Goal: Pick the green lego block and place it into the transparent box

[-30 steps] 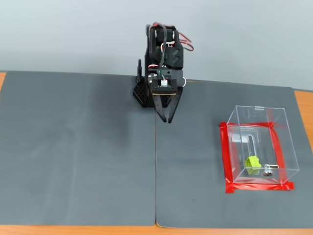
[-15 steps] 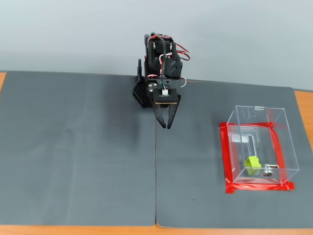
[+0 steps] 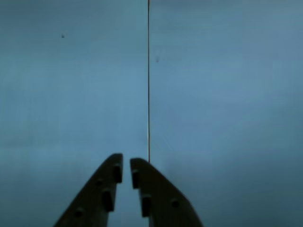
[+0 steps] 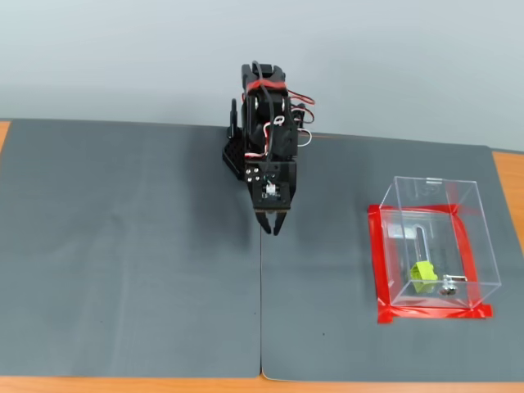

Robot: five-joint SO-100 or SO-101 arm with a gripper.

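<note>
Running along the near edge in the fixed view is a strip of orange-brown worktop [image 4: 164, 385]; over it lie two dark grey mats [image 4: 123, 262] that meet in a thin seam [image 4: 261, 311] down the middle; to the right, on the right-hand mat, a square of red tape [image 4: 378, 270] frames the transparent box [image 4: 483, 246], which stands upright inside the tape outline; the green lego block [image 4: 422, 276] rests on the floor of that box, towards its near side, just beside a small metal piece [image 4: 448, 289] at the base; farther back, well apart from the box, the gripper [image 4: 270, 228] points down at the mat close to the seam, empty, its fingers [image 4: 265, 225] drawn almost together with only a narrow slit between them; the wrist view confirms it, showing the two dark fingers [image 3: 102, 194] nearly touching at their tips over bare grey mat, with the seam running straight up from just right of them; behind the gripper the black arm [image 4: 266, 123] is folded over its base at the far edge of the mats, red and white wires looping from it; a pale wall [image 4: 409, 57] closes the scene.
</note>
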